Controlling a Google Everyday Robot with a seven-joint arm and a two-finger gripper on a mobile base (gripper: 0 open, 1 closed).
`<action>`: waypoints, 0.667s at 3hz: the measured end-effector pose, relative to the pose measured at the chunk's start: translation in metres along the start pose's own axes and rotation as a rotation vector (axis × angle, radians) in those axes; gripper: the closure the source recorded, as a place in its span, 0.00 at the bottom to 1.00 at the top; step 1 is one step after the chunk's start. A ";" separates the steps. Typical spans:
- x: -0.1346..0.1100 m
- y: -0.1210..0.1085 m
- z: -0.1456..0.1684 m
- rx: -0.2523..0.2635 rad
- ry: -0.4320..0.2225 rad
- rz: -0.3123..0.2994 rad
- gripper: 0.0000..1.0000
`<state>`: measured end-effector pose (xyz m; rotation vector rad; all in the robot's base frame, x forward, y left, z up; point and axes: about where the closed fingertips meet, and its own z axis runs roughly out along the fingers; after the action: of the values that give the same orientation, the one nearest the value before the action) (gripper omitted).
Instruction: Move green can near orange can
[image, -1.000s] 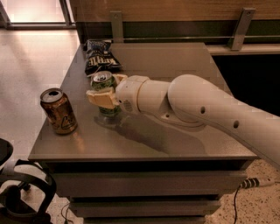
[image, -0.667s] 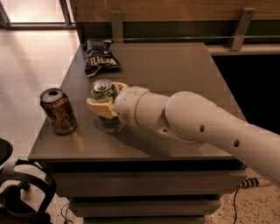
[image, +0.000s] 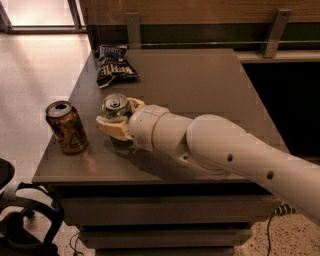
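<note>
The green can (image: 115, 107) stands upright on the grey table (image: 200, 90), near its front left corner. My gripper (image: 116, 119) is opening on the green can, its cream fingers (image: 111, 128) wrapped around the can's body, so only the silver top and upper rim show. The orange can (image: 66, 127) stands upright to the left of the green can, close to the table's left edge, with a small gap between the two. My white arm reaches in from the lower right.
A dark blue chip bag (image: 114, 65) lies at the table's far left. The table's left and front edges are close to both cans. A dark chair or base part (image: 25, 220) sits on the floor at lower left. A wall rail runs behind the table.
My gripper has carried the green can toward the front of the table and a little left, closer to the orange can. The orange can has not moved.
</note>
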<state>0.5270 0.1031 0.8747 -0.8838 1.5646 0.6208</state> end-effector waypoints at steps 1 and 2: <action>-0.001 0.001 0.001 -0.002 0.000 -0.002 0.58; -0.001 0.001 0.001 -0.002 0.000 -0.002 0.36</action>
<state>0.5265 0.1044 0.8752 -0.8864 1.5633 0.6213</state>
